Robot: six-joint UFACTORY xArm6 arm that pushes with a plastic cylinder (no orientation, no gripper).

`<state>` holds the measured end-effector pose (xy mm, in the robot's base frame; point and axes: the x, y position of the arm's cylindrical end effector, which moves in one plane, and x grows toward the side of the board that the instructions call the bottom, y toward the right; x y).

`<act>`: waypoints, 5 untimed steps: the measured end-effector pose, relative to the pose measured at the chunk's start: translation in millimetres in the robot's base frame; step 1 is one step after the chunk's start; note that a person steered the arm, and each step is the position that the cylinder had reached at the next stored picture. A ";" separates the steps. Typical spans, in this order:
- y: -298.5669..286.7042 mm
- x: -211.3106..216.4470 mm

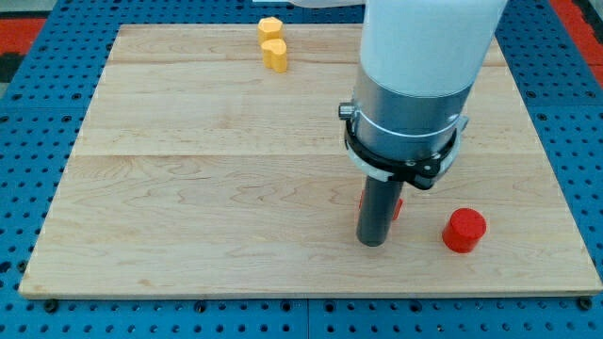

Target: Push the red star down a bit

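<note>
Camera view shows a pale wooden board (236,169) on a blue pegboard table (28,141), with a white and grey robot arm (415,85) coming down from the view's top. The arm has no jaws to open or close and holds nothing; it ends in a straight dark rod, and my tip (373,243) rests on the board near the view's bottom. The small red star block (396,207) is almost wholly hidden behind the rod, with only red slivers showing just beside it, above my tip and on both sides of the rod. Whether they touch cannot be told. Judging by this, the star already lies low on the board, so little or no pushing seems left. A red cylinder block (464,231) sits near, to the tip's right. Two yellow blocks lie well apart toward the top.
</note>
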<state>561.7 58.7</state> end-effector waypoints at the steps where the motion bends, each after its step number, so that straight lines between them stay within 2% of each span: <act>1: -17.4 -32.1; 2: -11.6 -82.9; 3: 40.9 -77.6; 5: 32.9 -45.4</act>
<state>516.3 91.7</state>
